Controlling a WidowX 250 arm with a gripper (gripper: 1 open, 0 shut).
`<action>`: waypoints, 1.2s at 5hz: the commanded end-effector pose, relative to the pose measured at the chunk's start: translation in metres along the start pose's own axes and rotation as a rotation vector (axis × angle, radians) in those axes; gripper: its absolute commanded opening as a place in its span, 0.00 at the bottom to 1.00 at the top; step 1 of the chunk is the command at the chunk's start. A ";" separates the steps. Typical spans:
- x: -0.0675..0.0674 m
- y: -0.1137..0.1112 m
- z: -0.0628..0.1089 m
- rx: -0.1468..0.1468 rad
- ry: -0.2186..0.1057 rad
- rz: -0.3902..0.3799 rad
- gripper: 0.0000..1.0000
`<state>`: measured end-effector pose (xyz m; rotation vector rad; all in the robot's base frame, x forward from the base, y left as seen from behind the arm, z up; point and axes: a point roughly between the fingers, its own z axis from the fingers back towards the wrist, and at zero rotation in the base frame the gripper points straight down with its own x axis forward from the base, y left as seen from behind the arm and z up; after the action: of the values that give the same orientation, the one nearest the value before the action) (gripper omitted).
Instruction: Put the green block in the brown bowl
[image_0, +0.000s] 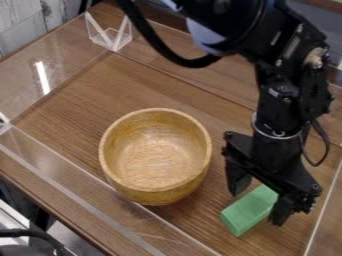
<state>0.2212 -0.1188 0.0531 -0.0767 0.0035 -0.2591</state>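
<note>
The brown bowl (154, 155) serves as the landmark; it stands upright on the wooden table (80, 105), its rim unobstructed and its interior bare. The green block (247, 211) lies on the table to the right of the bowl and lower in the view, near it but apart, with a strip of bare wood between the two. The block is set obliquely, its upper end leaning toward the right. The gripper (267, 193), black, is to the right of the bowl, over the upper part of the block; its jaws are spread, one finger on the bowl's side of the block and the other on the far side. Whether either finger touches the block cannot be told. The arm descends from the top of the view, passing above and to the right of the bowl. Open table extends to the upper left of the bowl, as far as a clear wire-like object (110, 32) well apart from it near the table's far edge. Below the bowl, the table's near edge runs obliquely down toward the right, leaving a band of bare wood beside the block's lower end.
</note>
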 end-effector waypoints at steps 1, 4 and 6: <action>0.009 0.000 0.009 -0.012 -0.049 0.002 1.00; 0.008 0.003 0.006 -0.020 -0.056 -0.005 1.00; 0.009 0.006 0.005 -0.025 -0.060 -0.008 1.00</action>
<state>0.2263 -0.1151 0.0511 -0.1006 -0.0226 -0.2692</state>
